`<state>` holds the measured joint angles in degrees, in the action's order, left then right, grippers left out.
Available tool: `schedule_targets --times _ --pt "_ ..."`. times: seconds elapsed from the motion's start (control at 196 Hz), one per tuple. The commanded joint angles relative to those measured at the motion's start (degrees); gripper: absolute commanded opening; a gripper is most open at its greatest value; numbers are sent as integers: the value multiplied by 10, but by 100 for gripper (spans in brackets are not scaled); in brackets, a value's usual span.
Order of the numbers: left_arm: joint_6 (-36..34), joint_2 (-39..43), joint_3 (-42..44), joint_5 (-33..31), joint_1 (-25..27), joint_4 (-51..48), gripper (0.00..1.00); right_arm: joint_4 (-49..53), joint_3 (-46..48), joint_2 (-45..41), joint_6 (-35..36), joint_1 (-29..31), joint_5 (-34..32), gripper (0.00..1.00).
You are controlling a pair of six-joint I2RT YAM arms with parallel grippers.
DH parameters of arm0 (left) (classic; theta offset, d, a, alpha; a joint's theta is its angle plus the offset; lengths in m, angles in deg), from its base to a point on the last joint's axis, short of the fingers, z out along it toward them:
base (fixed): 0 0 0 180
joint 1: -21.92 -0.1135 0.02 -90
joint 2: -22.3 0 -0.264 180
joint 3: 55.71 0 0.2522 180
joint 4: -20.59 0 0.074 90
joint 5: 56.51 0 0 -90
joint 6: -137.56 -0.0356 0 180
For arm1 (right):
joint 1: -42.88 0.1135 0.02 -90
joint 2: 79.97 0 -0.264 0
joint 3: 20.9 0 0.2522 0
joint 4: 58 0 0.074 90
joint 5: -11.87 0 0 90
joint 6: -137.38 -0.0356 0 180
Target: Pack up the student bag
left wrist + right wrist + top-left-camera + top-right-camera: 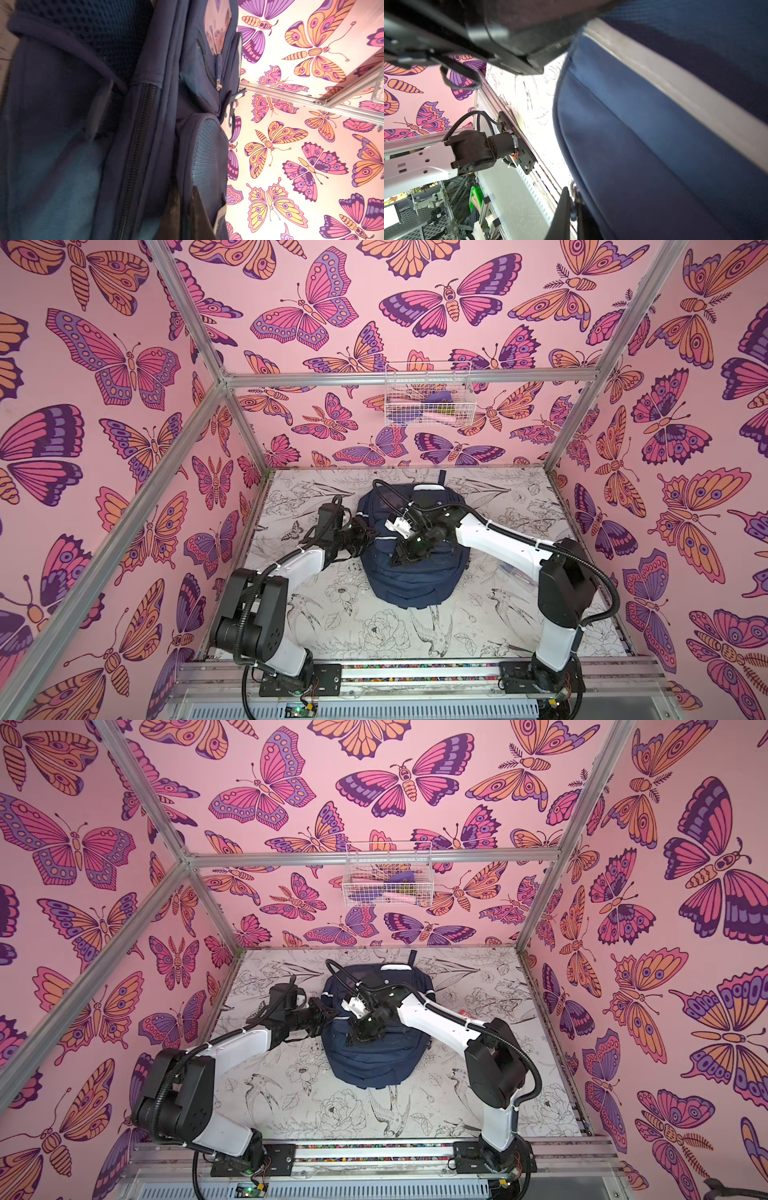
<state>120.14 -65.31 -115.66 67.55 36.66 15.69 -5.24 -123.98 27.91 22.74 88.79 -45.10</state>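
The table [316,614], walled on three sides by butterfly-print panels, has its widest bare room to the left and right of the bag. There is a narrower strip on the near side.

The student bag [415,585] lies flat in the middle of the table. Its top loop points at the far wall and its bottom is toward the arms, probably so that both can reach its zips. Its far end is close to the far wall, so any slide has to come nearward or sideways.

A white wire basket [465,406] hangs on the far wall, above and well apart from the bag. It holds small pink and purple items too small to name.

The left gripper [362,537] meets the bag's left edge by the mesh side pocket [207,158]. Its fingers are fully closed. Whether they pinch fabric I cannot tell, but the placement suggests steadying the bag against a pull.

The right gripper [401,558] reaches across onto the bag's front panel, below a white reflective stripe [675,93]. Its fingers are closed on what looks like a small metal zip pull [572,188], ready to run a pocket open. The zip's course along the seam is not visible.
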Motion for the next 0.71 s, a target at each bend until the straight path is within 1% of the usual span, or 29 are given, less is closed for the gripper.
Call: schedule_targets --times 0.0,0.082,0.174,0.286,0.368,0.5,0.628,0.659,0.71 --pt "34 30 8 13 24 58 0 -27 -66 38 -5 29 32 0" --pt "32 34 8 5 32 58 0 -46 -93 63 -21 30 33 0" --pt "36 37 18 -5 40 61 0 -61 -124 87 -37 30 6 0" --pt "39 42 34 -21 50 64 0 -76 -159 111 -58 22 -3 0" --pt "45 47 50 -30 55 73 0 -93 -171 115 -71 17 2 0" --pt "56 55 71 -44 58 85 0 -92 -186 115 -74 16 4 0" --pt "73 61 84 -60 59 104 0 -115 -185 125 -98 16 13 0" --pt "74 63 84 -63 59 106 0 -119 -179 122 -102 16 8 4" --pt "75 62 84 -66 59 106 0 -121 -164 111 -103 16 -3 18"
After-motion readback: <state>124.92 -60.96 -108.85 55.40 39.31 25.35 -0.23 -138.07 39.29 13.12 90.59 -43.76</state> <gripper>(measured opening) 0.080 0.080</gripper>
